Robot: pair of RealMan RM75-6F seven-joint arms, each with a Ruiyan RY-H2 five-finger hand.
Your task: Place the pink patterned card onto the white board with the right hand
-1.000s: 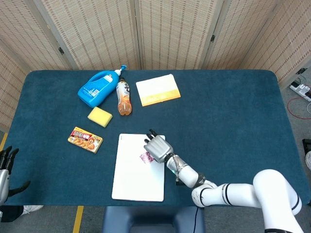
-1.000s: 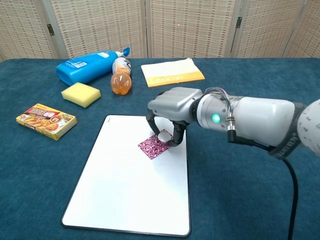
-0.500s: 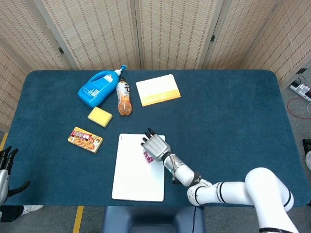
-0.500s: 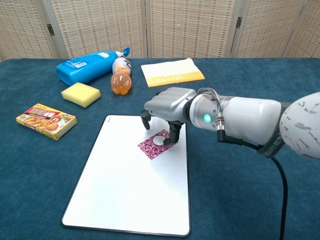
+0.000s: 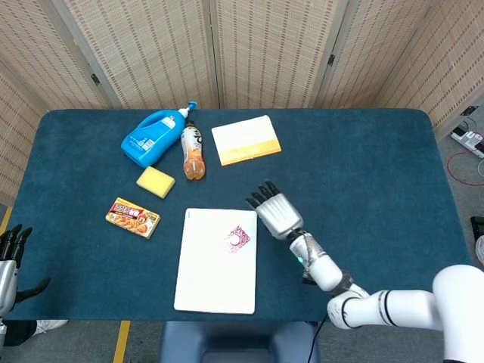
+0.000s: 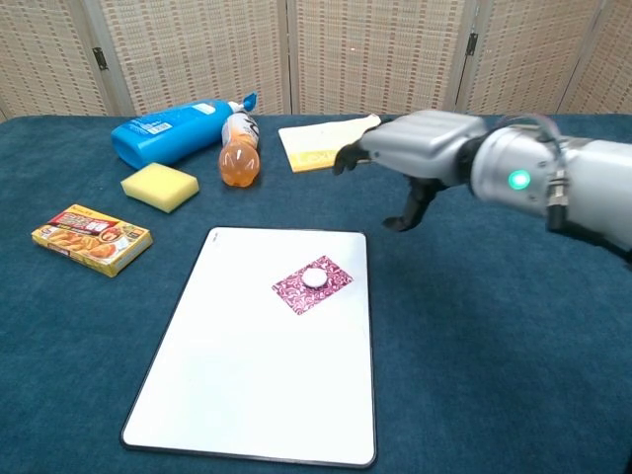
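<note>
The pink patterned card (image 6: 312, 283) is laid flat on the white board (image 6: 247, 395), toward its far right part, with a small white round piece (image 6: 314, 277) seen on top of it. The right hand (image 6: 415, 148) is held above the blue tabletop (image 6: 494, 355), just right of the board's far corner, fingers spread and nothing grasped. The left hand (image 5: 9, 249) is seen at the table's left edge; it is spread.
</note>
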